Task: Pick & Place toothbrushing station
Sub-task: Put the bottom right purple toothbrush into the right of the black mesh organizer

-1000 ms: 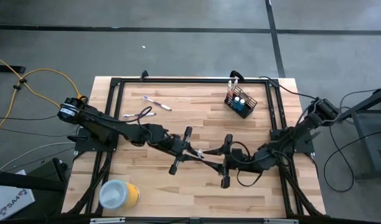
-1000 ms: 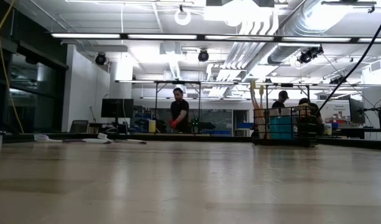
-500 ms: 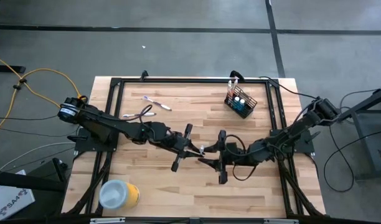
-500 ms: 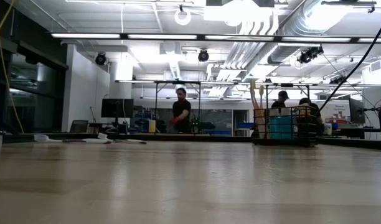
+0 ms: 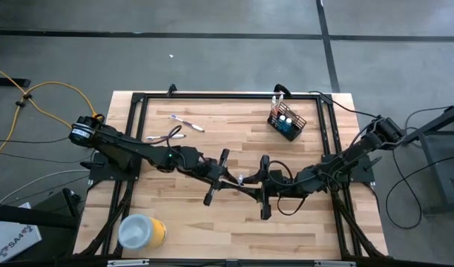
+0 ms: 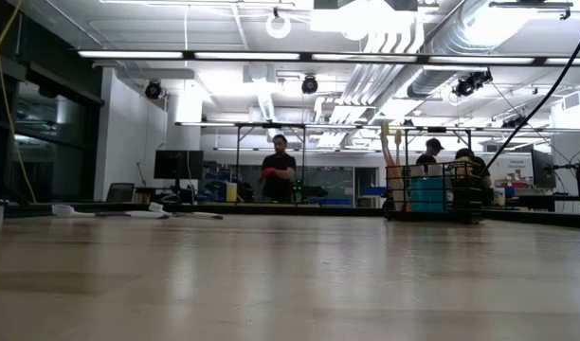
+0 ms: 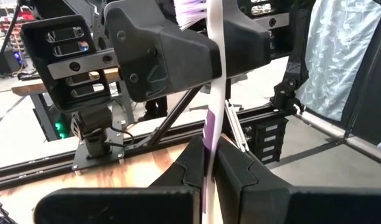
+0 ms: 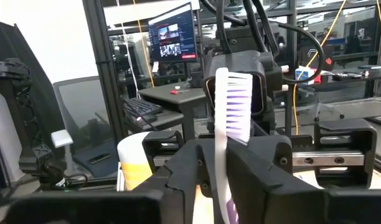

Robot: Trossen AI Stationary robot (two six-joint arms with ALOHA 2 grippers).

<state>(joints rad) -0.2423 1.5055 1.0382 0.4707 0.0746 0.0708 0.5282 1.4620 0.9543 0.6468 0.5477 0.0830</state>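
**Toothbrush Held by the Left Gripper at Mid-Table**

Where the two arms meet near the middle of the wooden table, a single white-and-purple toothbrush is found, gripped by the left gripper while the right one closes around it. The left gripper is seen reaching in from the table's left, its fingers pressed together on the handle, which rises upright between them in the left wrist view, bristle end toward the facing gripper. The right gripper is seen reaching in from the right, its fingers set on either side of the same handle in the right wrist view, where the bristle head stands upright above them; they are still closing on the brush, not yet pinching the handle.

Item, holder: a black wire-mesh holder is placed near the table's far right corner, well apart from both grippers. Two small blue tubes are lodged inside it, and a pale toothbrush stands in it, leaning toward the far edge.

Item, loose brushes: two toothbrushes are laid flat on the far left part of the table, close to each other and well apart from the holder.

Item, unrelated: a yellow cylinder with a white top is stood at the near left corner.

Item, background: a person is visible standing in the room beyond the table in the low view.
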